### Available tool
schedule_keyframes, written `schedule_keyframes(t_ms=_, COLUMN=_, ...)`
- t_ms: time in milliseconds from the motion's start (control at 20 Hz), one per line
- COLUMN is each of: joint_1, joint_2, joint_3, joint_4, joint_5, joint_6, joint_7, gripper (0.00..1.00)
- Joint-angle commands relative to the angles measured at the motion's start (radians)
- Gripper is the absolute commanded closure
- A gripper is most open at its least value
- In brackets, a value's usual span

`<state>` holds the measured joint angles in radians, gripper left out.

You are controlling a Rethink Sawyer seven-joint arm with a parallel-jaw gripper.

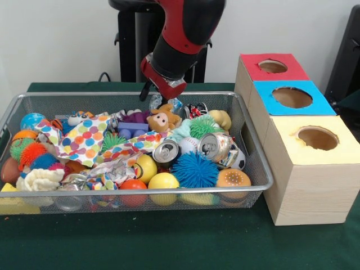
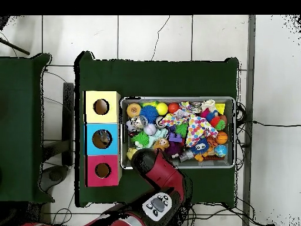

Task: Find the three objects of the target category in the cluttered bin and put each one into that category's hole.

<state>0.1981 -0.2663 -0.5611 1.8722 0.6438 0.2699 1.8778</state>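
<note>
**A:** Front view first: where was your tool (image 1: 162, 100) at that moment?

**B:** It was down at the far rim of the wire bin (image 1: 256, 163), its tip just above a brown plush animal (image 1: 163, 119) and close by a clear, crumpled bit of plastic I could not identify. My red and black arm (image 1: 180, 39) only partly hid the tip, and the tool was apart, not clamped on anything.

**A:** And from above?

**B:** The overhead view only showed my arm (image 2: 157, 170) crossing the bin's (image 2: 177, 99) near rim at the corner beside the boxes. The tool itself was covered there.

**A:** Which step were you on, then?

**B:** I judged it to be the search-and-pick step. Nothing told me the category outright. Crushed cans lay in the heap, one silver can (image 1: 166, 151) with its mouth facing the camera and a second can (image 1: 215, 146) just beside it. There were also balls, such as a blue spiky ball (image 1: 194, 170), and a spotted cloth (image 1: 84, 140) draped over the middle.

**A:** And the holes?

**B:** Three boxes stood in a row just beside the bin on the table (image 1: 180, 242): a red box (image 1: 272, 66), a blue box (image 1: 291, 97) and a yellow box (image 1: 318, 138). Something seemed to sit inside the blue hole, though I could not make it out.

**A:** What did the next move call for?

**B:** Getting a firm hold on one target without snagging the plush, lifting clear of the rim, then crossing to the matching hole.
</note>
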Motion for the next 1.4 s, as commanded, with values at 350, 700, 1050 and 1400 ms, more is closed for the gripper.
schedule_keyframes(t_ms=350, joint_1=0.062, joint_2=0.067, joint_3=0.049, joint_4=-0.076, joint_5=0.054, joint_6=0.045, joint_7=0.314, gripper=0.0)
schedule_keyframes(t_ms=700, joint_1=0.093, joint_2=0.074, joint_3=0.045, joint_4=-0.092, joint_5=0.066, joint_6=0.056, joint_7=0.317, gripper=0.0)
schedule_keyframes(t_ms=1050, joint_1=0.117, joint_2=0.079, joint_3=0.038, joint_4=-0.095, joint_5=0.082, joint_6=0.062, joint_7=0.329, gripper=0.0)
schedule_keyframes(t_ms=1400, joint_1=0.129, joint_2=0.087, joint_3=0.019, joint_4=-0.089, joint_5=0.088, joint_6=0.055, joint_7=0.329, gripper=0.0)
